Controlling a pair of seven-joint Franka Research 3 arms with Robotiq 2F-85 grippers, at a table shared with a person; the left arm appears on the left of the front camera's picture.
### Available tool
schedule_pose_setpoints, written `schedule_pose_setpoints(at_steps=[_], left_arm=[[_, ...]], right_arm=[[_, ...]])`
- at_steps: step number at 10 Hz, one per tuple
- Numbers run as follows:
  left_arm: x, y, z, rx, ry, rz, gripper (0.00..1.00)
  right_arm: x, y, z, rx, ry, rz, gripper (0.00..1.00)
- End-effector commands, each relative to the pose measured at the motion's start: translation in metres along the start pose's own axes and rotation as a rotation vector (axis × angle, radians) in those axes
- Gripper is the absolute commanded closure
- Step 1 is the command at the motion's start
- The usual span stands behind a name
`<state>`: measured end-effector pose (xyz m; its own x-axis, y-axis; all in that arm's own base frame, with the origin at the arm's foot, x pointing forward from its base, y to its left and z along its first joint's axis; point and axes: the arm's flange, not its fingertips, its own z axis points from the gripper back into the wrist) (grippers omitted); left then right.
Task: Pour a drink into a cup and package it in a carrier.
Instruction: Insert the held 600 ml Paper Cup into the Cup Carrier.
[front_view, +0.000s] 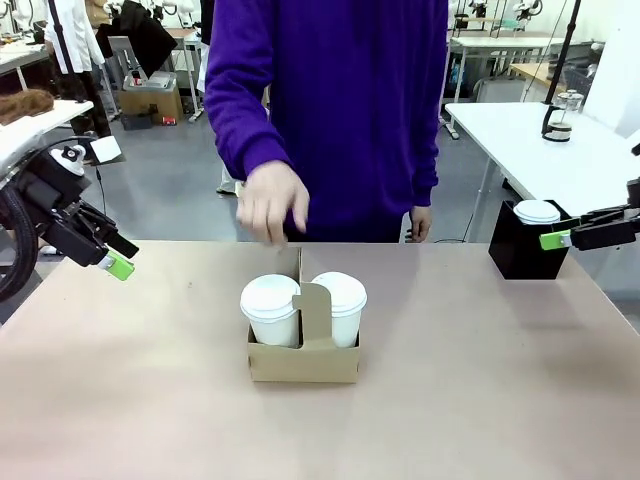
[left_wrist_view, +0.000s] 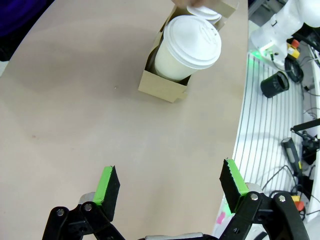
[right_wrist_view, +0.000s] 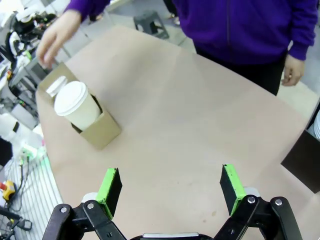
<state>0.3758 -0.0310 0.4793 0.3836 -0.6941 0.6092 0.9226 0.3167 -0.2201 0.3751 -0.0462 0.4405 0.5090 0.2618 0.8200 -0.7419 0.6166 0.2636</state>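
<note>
The carrier (front_view: 303, 362) sits near the middle of the table (front_view: 480, 390), a low brown cardboard box with its upright handle tab rising between two compartments. A white paper cup (front_view: 271, 310) with a white plastic lid stands in the left compartment, and a second lidded cup (front_view: 340, 306) stands in the right one, both upright and taller than the box walls. The person in a purple top stands at the far side; one hand (front_view: 272, 203) hangs just above the far edge of the carrier, fingers pointing down, without clearly touching it (contact cannot be told from the front view), while the other hand (front_view: 421, 223) rests low at the person's side. The left tool (front_view: 112, 258) hovers over the left edge of the table, well apart from the carrier, its green-padded fingers spread wide with nothing between them, as the left wrist view also shows (left_wrist_view: 170, 192). The right tool (front_view: 562, 238) hangs at the far right, beside a black box (front_view: 520, 250) that holds a stack of white lids (front_view: 537, 211); its fingers likewise stand wide apart and hold nothing in the right wrist view (right_wrist_view: 170, 187). On another white table behind, at the far right, a clear glass pitcher (front_view: 560, 122) stands on its own.
</note>
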Motion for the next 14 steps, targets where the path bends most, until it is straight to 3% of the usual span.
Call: schedule_pose_setpoints(at_steps=[1, 14], left_arm=[[-0.0004, -0.0008, 0.0008, 0.002, -0.007, -0.005, 0.00], [-0.0004, -0.0008, 0.0008, 0.002, -0.007, -0.005, 0.00]], right_arm=[[0.0003, 0.0011, 0.0016, 0.013, -0.010, -0.007, 0.00], [0.0003, 0.0011, 0.0016, 0.013, -0.010, -0.007, 0.00]])
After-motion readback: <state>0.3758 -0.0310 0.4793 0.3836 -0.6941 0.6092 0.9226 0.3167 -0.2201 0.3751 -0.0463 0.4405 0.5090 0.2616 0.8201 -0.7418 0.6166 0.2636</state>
